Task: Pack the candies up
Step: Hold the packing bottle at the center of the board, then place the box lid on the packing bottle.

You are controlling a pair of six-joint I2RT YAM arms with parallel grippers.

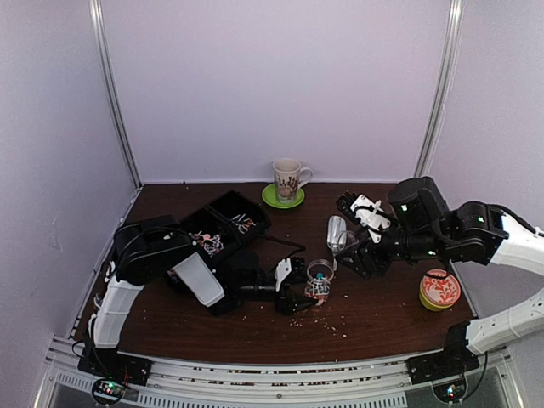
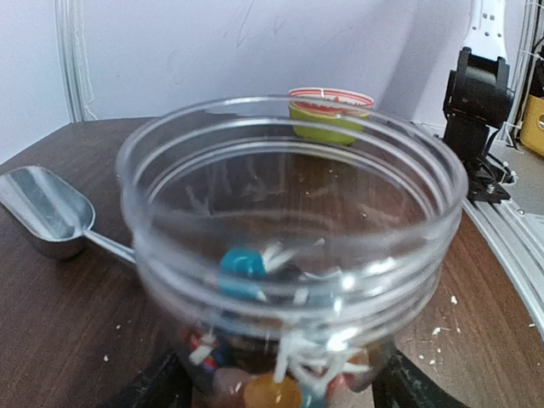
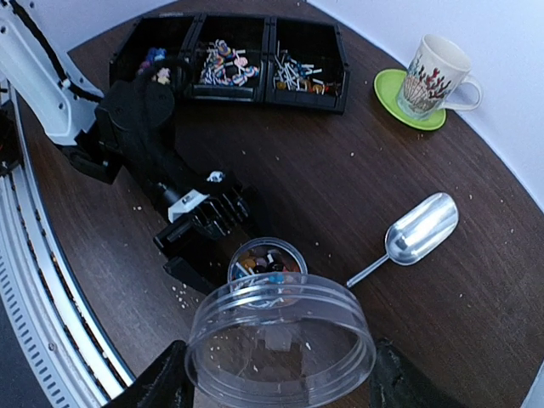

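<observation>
**Cap and jar about to meet: a crooked fit is the hazard**

The right hand [image 3: 282, 380] is clamped on a clear round piece that looks like a cap [image 3: 280, 331], with a finger on each side. It hangs near the jar [image 3: 268, 262], not touching it as far as I can tell. The left hand [image 1: 304, 289] grips that jar low at its sides. I cannot tell whether the jar's base rests on the bench [image 3: 357, 170].

Some of the candies [image 2: 242, 272] lie in the bottom of the jar, well under the threaded rim. More sit in the black tray [image 3: 229, 92], well apart on the left.

In my judgement the likely slip is where cap meets rim. A cap that comes down off-centre or tilted may catch the thread, push the jar askew in the left hand's grip and tip sweets out. Both pieces are smooth clear plastic, so either could twist between the fingers under a turning load.

The scoop [image 3: 421, 229] lies near the jar, where a sideways correction could knock it. Crumbs [image 1: 327, 321] dot the wood nearby.
</observation>
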